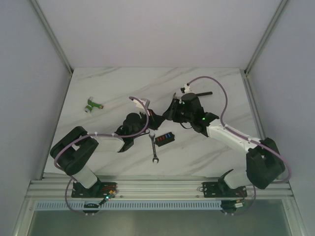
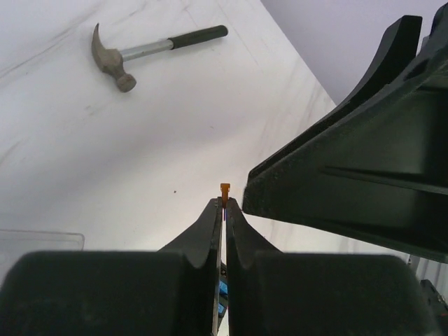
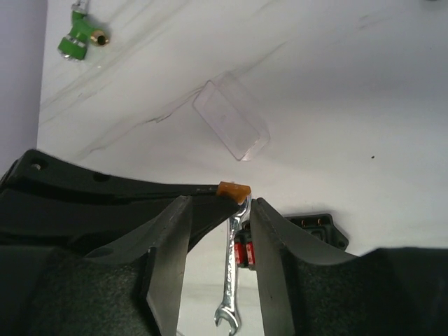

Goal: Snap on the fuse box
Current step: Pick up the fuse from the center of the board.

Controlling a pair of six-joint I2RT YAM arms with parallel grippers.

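Left tool (image 2: pixel 225 203): pressed together on a small orange fuse (image 2: pixel 225 187), held only at the very tips. Right tool (image 3: pixel 220 203): spread, one finger either side of that fuse, not gripping it.

Fuse box (image 1: pixel 164 139): on the table (image 1: pixel 113 83), uncovered, at 6 o'clock from both tools and just beside the wrench (image 1: pixel 153 147). The clear cover (image 3: pixel 231 119) lies apart from it.

Risks (judgement):
- The hold on the fuse is thin, so a nudge from the right fingers could flick it loose.
- The tools are crowded together, so any shift may knock them.
- A crooked fuse would keep the cover from snapping on.

Surface: white, marble-veined, smooth. It looks slippery, so the box may slide when pushed.

Room: plain pale walls (image 1: pixel 147 29) on three sides. Hammer (image 2: pixel 126 52) at 1 o'clock, green connector (image 1: pixel 92 104) at 9 o'clock.
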